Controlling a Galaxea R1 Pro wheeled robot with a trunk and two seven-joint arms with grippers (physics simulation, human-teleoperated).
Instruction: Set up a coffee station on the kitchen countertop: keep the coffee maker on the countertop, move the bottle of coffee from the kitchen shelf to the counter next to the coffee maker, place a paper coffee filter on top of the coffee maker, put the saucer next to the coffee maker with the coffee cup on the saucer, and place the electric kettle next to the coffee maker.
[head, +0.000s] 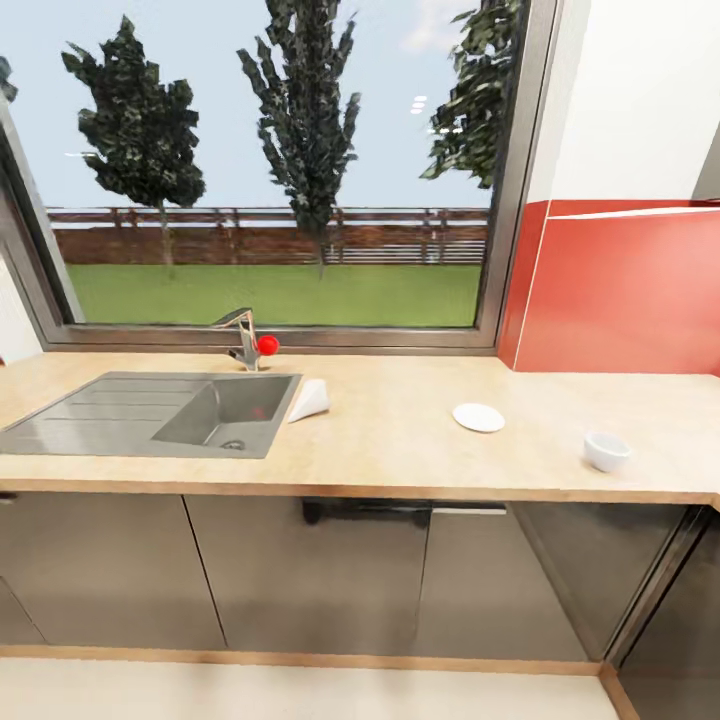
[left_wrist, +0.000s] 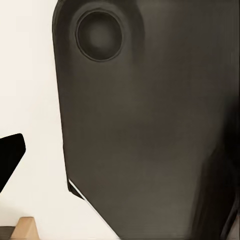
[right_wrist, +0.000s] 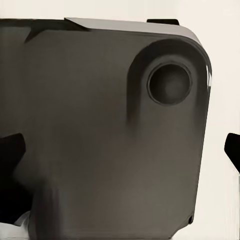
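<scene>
Your grippers give little away: the left wrist view shows a dark grey rounded panel (left_wrist: 145, 125) of the robot's body up close, with a black fingertip (left_wrist: 10, 157) poking in at the edge, and the right wrist view shows a similar dark panel (right_wrist: 100, 130) with black finger tips (right_wrist: 232, 150) at both sides — you cannot tell from these whether either pair of jaws is apart or together. From the head view, you face a long light wooden countertop (head: 400, 440) under a wide window (head: 270, 160). On it lies a white paper coffee filter (head: 310, 401), on its side just beside the grey steel sink (head: 90, 415). Further right rests a small white round saucer (head: 478, 417), and well apart from it — near the counter's front edge — stands a white coffee cup (head: 606, 450), upright. A chrome tap with a red knob (head: 248, 342) stands behind the sink.
</scene>
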